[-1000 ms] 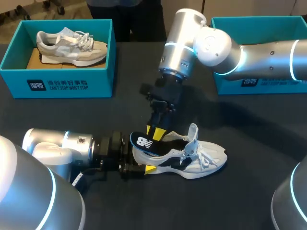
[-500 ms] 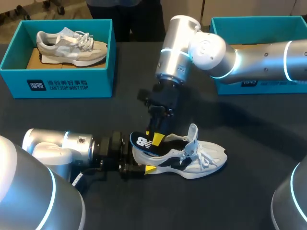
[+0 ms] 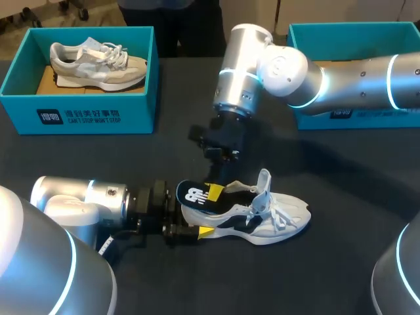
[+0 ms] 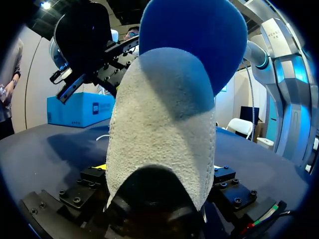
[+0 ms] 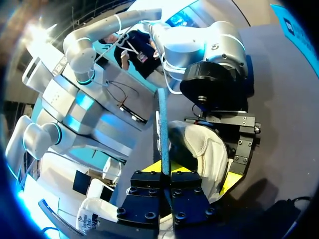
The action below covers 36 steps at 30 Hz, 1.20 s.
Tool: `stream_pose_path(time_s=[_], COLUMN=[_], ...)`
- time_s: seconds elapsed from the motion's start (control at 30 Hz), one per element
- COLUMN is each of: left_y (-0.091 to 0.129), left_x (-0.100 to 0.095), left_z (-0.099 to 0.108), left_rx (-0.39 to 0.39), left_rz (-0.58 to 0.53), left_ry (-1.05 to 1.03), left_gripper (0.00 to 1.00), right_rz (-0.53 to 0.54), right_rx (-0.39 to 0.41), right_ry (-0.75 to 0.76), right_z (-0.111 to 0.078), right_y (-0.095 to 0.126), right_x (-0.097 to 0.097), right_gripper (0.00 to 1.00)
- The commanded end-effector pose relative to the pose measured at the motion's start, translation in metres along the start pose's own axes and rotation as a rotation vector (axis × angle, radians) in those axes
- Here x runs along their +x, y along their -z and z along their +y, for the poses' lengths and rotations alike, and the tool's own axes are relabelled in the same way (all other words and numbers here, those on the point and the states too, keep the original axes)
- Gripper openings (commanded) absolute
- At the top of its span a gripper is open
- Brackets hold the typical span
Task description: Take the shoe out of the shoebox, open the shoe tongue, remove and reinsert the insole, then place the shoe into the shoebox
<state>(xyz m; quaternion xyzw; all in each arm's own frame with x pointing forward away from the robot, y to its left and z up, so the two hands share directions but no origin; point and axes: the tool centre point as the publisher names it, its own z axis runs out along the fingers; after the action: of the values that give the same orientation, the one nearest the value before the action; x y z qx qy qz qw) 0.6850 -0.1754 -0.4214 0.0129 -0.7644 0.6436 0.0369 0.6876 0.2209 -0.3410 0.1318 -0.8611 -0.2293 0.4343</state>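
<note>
A white and black shoe (image 3: pixel 262 216) lies on its sole on the dark table, toe to the right. A blue insole (image 3: pixel 192 194) sticks up out of its heel opening. My right gripper (image 3: pixel 215 191) comes down from above and is shut on the insole's edge; in the right wrist view the insole (image 5: pixel 162 124) stands edge-on between the closed fingers. My left gripper (image 3: pixel 191 227) lies low on the table at the heel, its fingers on both sides of it. In the left wrist view the heel (image 4: pixel 159 139) fills the gap, with the insole (image 4: pixel 192 35) above.
A teal shoebox (image 3: pixel 79 117) holding a grey shoe (image 3: pixel 98 62) stands at the back left. A second teal box (image 3: pixel 315 118) stands at the back right, behind my right arm. Bare table lies in front of the shoe.
My right gripper has closed on the insole's edge. Its arm shifted slightly left and the insole leans a little more to the left. The left arm kept still.
</note>
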Motion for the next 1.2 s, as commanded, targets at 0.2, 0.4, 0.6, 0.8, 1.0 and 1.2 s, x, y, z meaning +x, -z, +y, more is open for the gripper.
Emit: stream_pose_path(time_s=[0.2, 0.4, 0.6, 0.8, 1.0, 1.2], left_y=[-0.001, -0.001, -0.001, -0.001, -0.001, -0.001], left_x=[0.000, 0.000, 0.000, 0.000, 0.000, 0.000], left_z=[0.000, 0.000, 0.000, 0.000, 0.000, 0.000], left_rx=[0.000, 0.000, 0.000, 0.000, 0.000, 0.000], left_rz=[-0.001, -0.001, -0.001, -0.001, -0.001, -0.001], left_ry=[0.000, 0.000, 0.000, 0.000, 0.000, 0.000], left_gripper=[0.00, 0.00, 0.00, 0.00, 0.00, 0.00], right_rz=[-0.018, -0.020, -0.014, -0.009, -0.011, -0.062], right_rx=[0.053, 0.033, 0.017, -0.008, -0.025, -0.028], right_ry=[0.019, 0.029, 0.029, 0.024, 0.026, 0.050], right_z=[0.020, 0.014, 0.011, 0.007, 0.007, 0.014], right_y=[0.009, 0.008, 0.003, -0.005, -0.009, 0.000], right_x=[0.003, 0.001, 0.002, 0.002, 0.002, 0.009], right_gripper=[0.00, 0.34, 0.41, 0.37, 0.00, 0.00])
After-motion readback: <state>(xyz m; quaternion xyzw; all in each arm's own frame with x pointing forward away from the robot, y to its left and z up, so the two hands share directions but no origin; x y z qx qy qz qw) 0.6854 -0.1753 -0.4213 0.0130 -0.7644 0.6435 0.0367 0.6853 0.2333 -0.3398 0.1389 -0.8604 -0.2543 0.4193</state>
